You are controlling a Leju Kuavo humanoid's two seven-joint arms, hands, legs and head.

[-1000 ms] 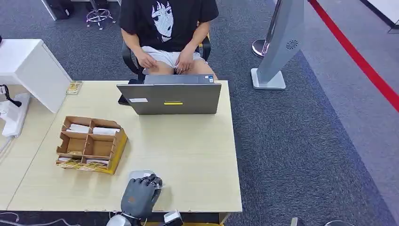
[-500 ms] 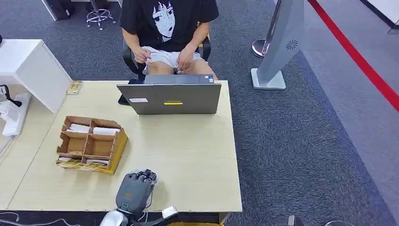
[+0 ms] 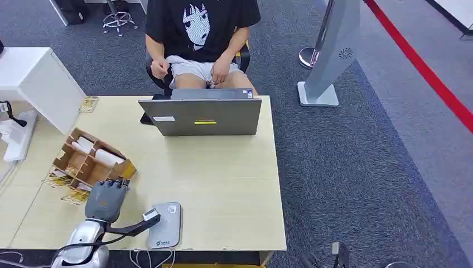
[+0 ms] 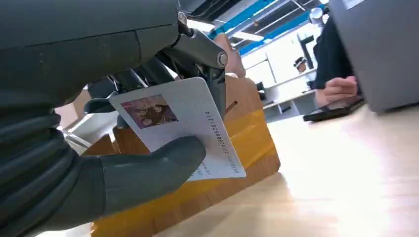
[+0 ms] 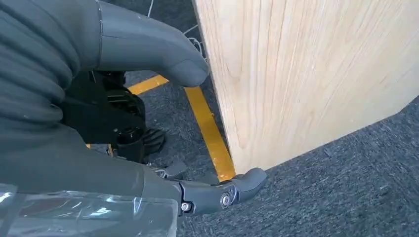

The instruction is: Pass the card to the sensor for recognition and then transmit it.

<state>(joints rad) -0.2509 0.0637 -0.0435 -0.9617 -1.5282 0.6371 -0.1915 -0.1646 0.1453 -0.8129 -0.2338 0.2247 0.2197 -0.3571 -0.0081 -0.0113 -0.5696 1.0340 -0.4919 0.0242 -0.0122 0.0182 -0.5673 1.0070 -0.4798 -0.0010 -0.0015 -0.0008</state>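
Observation:
My left hand (image 3: 106, 200) hovers at the near edge of the cardboard organiser box (image 3: 89, 159) on the table's left side. In the left wrist view the hand (image 4: 74, 163) pinches a white card (image 4: 197, 118) with a small photo and printed numbers between thumb and fingers, right in front of the box's yellow-brown wall (image 4: 247, 148). The grey card sensor (image 3: 164, 224) lies flat near the table's front edge, to the right of the hand. My right hand (image 5: 99, 148) hangs beside the table's side panel (image 5: 296, 74) with nothing in it, fingers apart.
A grey laptop (image 3: 201, 116) stands open at the far edge of the table (image 3: 223, 184), with a dark phone (image 4: 336, 108) beside it. A person (image 3: 198, 33) sits behind it on a chair. A white unit (image 3: 33, 84) stands at the left, a grey pillar stand (image 3: 329, 56) on the carpet.
My left hand has moved left from over the sensor to the box, uncovering the sensor. The box now sits turned and shifted to the left. The person's hand has shifted slightly.

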